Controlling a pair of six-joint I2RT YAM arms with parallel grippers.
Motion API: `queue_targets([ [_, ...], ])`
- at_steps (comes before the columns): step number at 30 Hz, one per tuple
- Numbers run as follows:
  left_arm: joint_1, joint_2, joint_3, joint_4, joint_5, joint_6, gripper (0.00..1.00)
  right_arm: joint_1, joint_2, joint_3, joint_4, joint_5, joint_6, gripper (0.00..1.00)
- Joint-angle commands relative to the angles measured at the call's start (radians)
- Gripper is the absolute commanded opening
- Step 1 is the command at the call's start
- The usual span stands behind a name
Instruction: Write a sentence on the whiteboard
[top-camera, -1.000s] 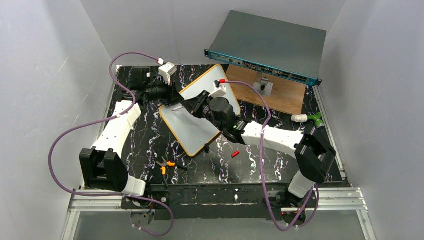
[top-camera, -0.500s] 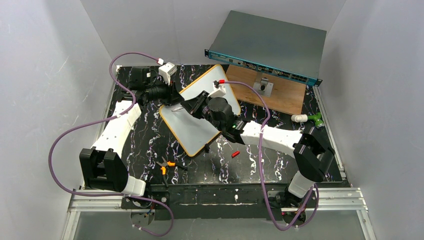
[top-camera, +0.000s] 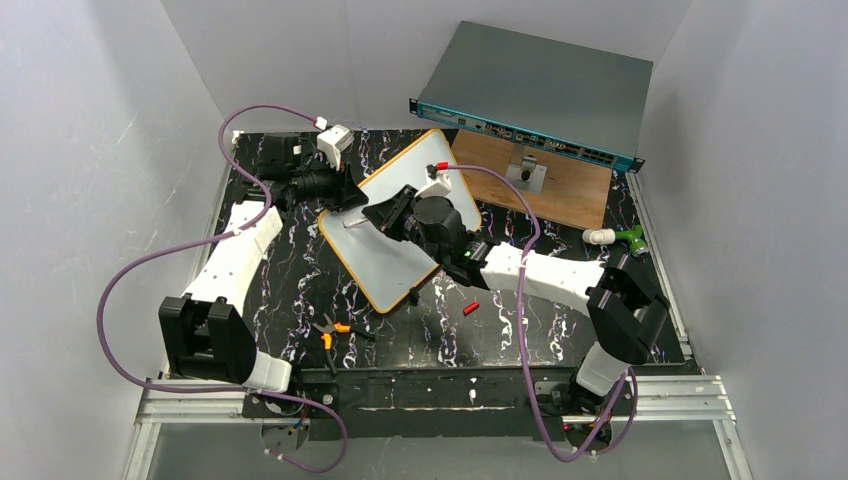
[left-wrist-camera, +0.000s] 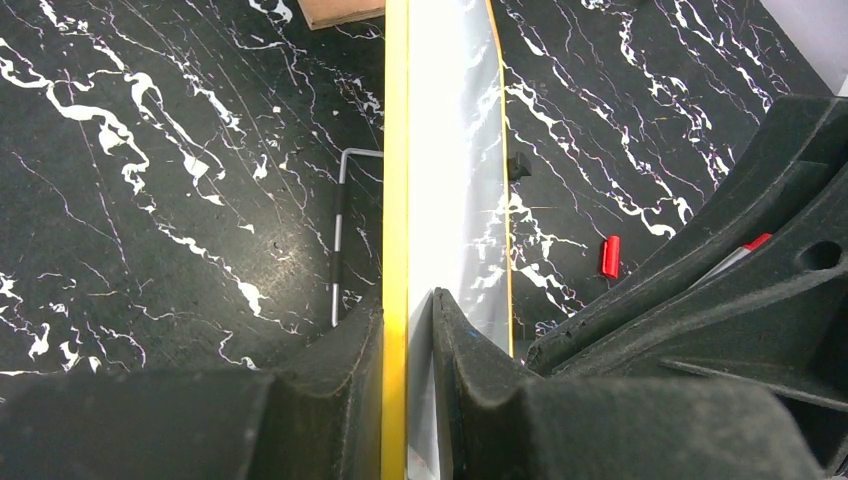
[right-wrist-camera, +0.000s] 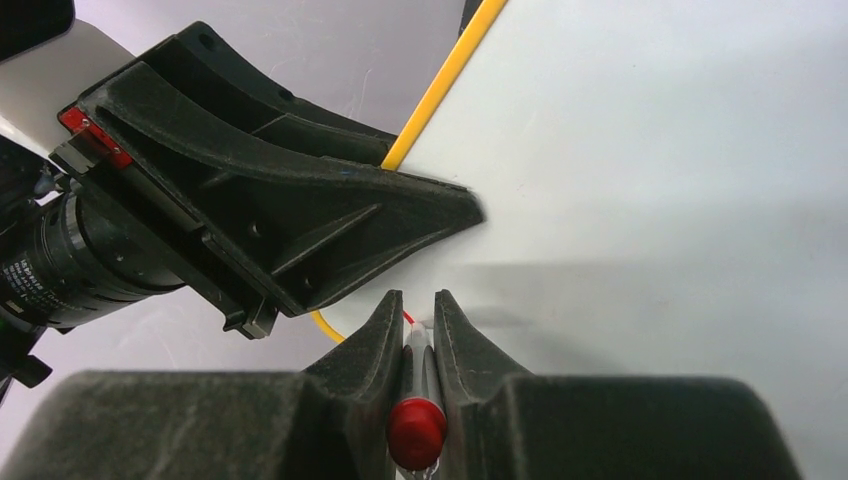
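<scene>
Black marble tabletop (top-camera: 300, 270), grey walls (top-camera: 100, 150); left jaws clamp whiteboard (top-camera: 385, 262) rim, right jaws pinch marker (right-wrist-camera: 417, 425).

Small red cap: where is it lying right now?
In the overhead view the small red cap lies on the dark table, right of centre, between the whiteboard's near corner and the right arm.

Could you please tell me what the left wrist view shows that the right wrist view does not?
Only the left wrist view shows the black marbled table, with an L-shaped metal key and a red cap lying on it, either side of the edge-on whiteboard. Both wrist views show the marker pinched in the right gripper, pointed at the white writing face; only the right one shows the left arm's black wrist joint. Both show the left gripper clamped on the board's orange-yellow rim.
</scene>
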Motion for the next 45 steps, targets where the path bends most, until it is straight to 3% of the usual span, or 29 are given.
queue_targets([
  [1, -0.009, -0.004, -0.021, -0.039, -0.078, 0.098, 0.00, 0.005, 0.000, -0.002, -0.041, 0.049, -0.003, 0.01],
  [29, -0.009, 0.008, 0.000, -0.042, -0.081, 0.101, 0.00, 0.005, -0.027, -0.030, -0.125, 0.028, 0.005, 0.01],
  [45, -0.008, 0.017, 0.010, -0.046, -0.079, 0.108, 0.00, 0.005, -0.070, 0.043, -0.031, -0.022, -0.040, 0.01],
])
